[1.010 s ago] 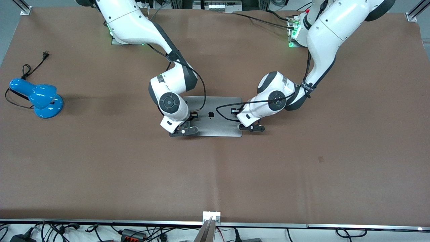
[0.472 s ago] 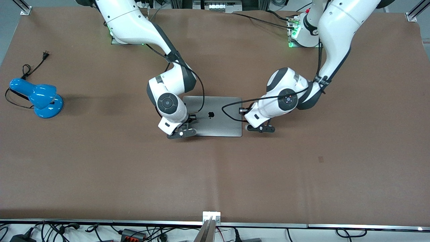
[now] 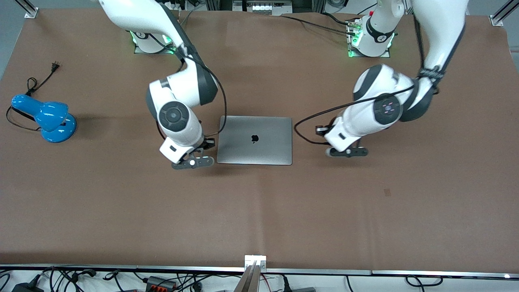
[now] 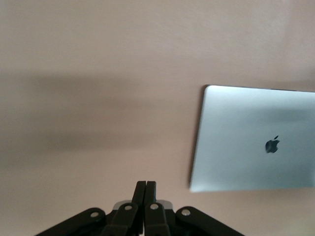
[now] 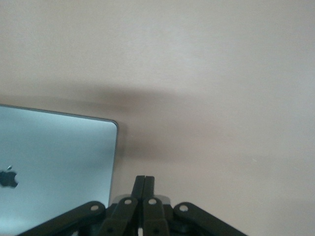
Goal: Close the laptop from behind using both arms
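**Laptop lid down, both arms off to the sides**

Brown counter point(image 3: 259, 211) fills pretty much the whole front view. Going across it from the view's left: a blue desk lamp point(image 3: 44, 117) sits on the right arm's side, its black cord point(image 3: 38, 81) trailing toward the robots' bases.

Next comes the right gripper point(image 3: 193, 162), hanging over bare counter just beside the laptop's edge, jaws pressed together with nothing in them. Its wrist view shows the same pinched-shut tips and a corner of the lid.

Then the laptop point(image 3: 254, 140), flat and fully closed in the middle of the counter, silver lid up, black apple logo point(image 3: 254, 138) showing.

Last is the left gripper point(image 3: 348, 152), over the counter on the left arm's side of the laptop, clearly apart from it, jaws together and empty too.
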Motion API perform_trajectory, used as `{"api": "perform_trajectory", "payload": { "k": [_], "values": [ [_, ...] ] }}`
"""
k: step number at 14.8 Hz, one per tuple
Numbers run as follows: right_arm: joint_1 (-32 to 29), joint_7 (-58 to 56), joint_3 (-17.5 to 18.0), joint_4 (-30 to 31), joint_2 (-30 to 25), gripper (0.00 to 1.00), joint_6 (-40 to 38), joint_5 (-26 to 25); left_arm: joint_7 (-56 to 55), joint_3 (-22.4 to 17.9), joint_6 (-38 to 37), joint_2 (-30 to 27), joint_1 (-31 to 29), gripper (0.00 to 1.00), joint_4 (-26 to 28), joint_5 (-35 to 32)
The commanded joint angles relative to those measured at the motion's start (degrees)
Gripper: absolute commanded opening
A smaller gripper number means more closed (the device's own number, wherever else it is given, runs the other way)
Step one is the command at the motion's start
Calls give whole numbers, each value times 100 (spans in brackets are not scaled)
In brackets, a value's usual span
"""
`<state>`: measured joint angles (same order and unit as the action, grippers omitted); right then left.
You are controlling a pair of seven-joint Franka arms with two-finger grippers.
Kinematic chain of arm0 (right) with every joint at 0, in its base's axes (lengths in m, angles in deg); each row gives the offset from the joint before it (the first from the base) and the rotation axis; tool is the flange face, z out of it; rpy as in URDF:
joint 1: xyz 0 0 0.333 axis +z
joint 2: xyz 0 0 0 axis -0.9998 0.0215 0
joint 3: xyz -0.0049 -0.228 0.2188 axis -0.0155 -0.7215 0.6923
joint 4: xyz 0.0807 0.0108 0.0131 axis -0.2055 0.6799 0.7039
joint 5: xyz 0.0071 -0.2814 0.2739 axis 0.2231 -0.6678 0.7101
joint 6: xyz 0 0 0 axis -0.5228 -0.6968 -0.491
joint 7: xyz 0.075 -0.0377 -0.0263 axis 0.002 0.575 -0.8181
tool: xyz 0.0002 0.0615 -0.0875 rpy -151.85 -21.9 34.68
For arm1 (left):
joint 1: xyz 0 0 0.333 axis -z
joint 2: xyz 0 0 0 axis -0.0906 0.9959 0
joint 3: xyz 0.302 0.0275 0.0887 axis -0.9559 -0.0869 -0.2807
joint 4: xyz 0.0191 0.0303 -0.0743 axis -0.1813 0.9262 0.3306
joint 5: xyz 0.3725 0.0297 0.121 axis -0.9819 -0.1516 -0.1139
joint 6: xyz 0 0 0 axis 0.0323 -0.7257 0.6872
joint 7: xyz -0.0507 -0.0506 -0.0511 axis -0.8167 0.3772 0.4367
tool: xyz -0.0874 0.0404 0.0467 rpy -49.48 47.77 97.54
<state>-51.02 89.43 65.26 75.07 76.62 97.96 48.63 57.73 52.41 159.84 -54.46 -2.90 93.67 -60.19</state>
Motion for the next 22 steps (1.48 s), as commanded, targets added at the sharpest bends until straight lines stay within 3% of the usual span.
{"api": "perform_trajectory", "payload": {
  "k": [1, 2, 3, 4, 7, 12, 14, 16, 19, 20, 21, 22],
  "values": [
    [22, 3, -72, 120, -370, 0, -278, -95, 32, 35, -1133, -876, -279, 9, -180, -91],
    [22, 12, -133, 111, -441, 18, -375, -87, 40, 52, -1625, -912, -437, 9, -478, -56],
    [31, 55, -186, 111, -528, 70, -410, -78, 40, 53, -2013, -921, -508, 11, -768, -55],
    [31, 3, -273, 111, -625, 100, -428, -86, 49, 26, -2374, -921, -561, 12, -1058, -55],
    [22, -59, -590, 32, -976, 100, -507, -78, 58, 26, -3000, -1000, -772, 16, -1683, -64],
    [22, -58, -1135, -539, -1127, 100, -1534, -86, 154, -17, -3563, -1167, -1114, 28, -2308, -134],
    [5, -338, -1241, -540, -1214, 100, -1597, -8, 479, -9, -3555, -1141, -1387, 37, -2231, -108],
    [-31, -419, -1259, -548, -1241, 100, -1868, 19, 506, -9, -3529, -1071, -1405, 40, -2212, -99],
    [-127, -323, -1197, -548, -1407, 100, -2204, -60, 498, -9, -3520, -1071, -1397, 60, -2230, -90],
    [-415, -314, -1119, -548, -1469, 100, -2178, -60, 445, -18, -3477, -1053, -1396, 76, -2239, -73],
    [-766, -331, -935, -548, -1522, 100, -2151, 1, 427, -18, -3433, -1010, -1405, 99, -2239, -73],
    [-1265, -383, -568, -548, -1592, 100, -2029, -16, 453, -9, -3432, -1027, -1405, 100, -2247, -73]
  ]
}}
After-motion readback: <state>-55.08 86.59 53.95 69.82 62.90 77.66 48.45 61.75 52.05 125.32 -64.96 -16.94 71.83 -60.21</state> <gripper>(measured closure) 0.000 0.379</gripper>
